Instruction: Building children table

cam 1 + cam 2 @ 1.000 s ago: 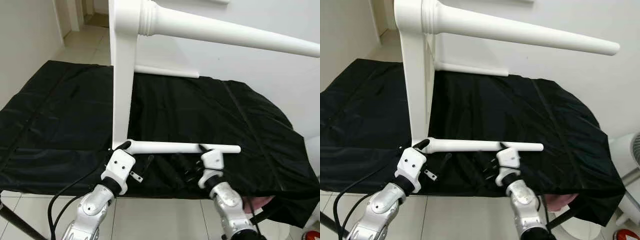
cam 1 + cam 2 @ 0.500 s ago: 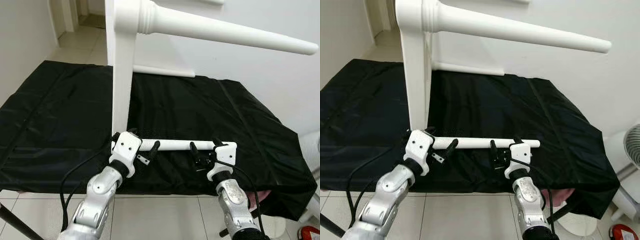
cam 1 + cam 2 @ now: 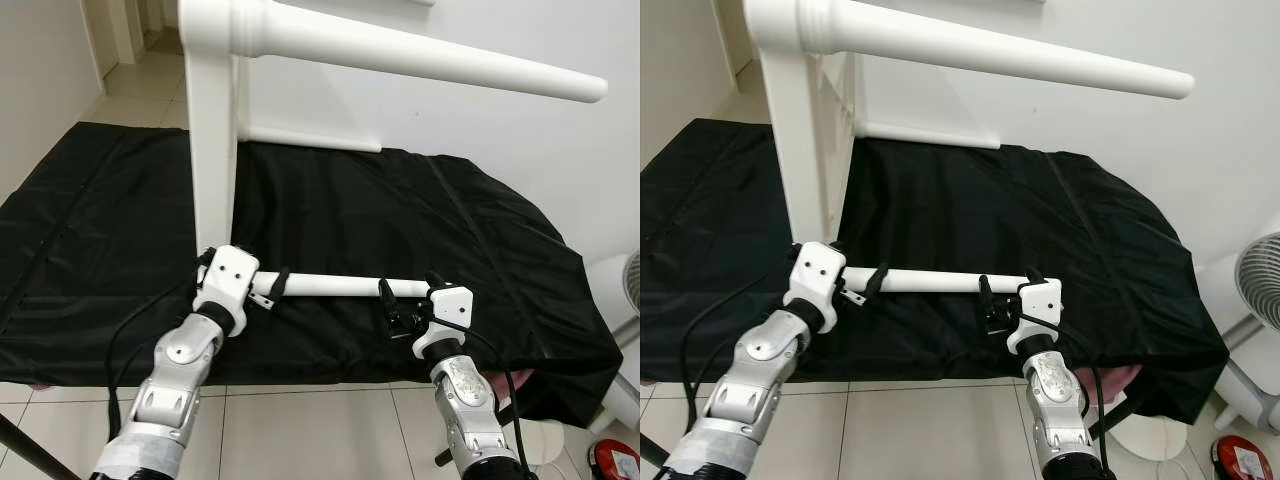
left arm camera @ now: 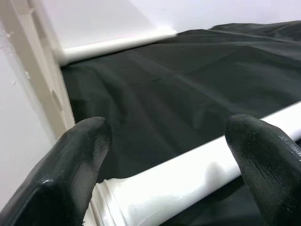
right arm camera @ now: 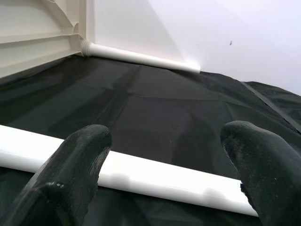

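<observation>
We see the white children's table [image 3: 215,150] lying on its side on a black-covered tabletop [image 3: 400,215], 1 leg [image 3: 420,62] jutting overhead and the lower leg [image 3: 340,287] lying across the cloth near the front edge. Our left claw [image 3: 272,290] sits at that leg's thick end, our right claw [image 3: 395,305] near its tip; both have fingers apart, spaced along the leg without clamping.
</observation>
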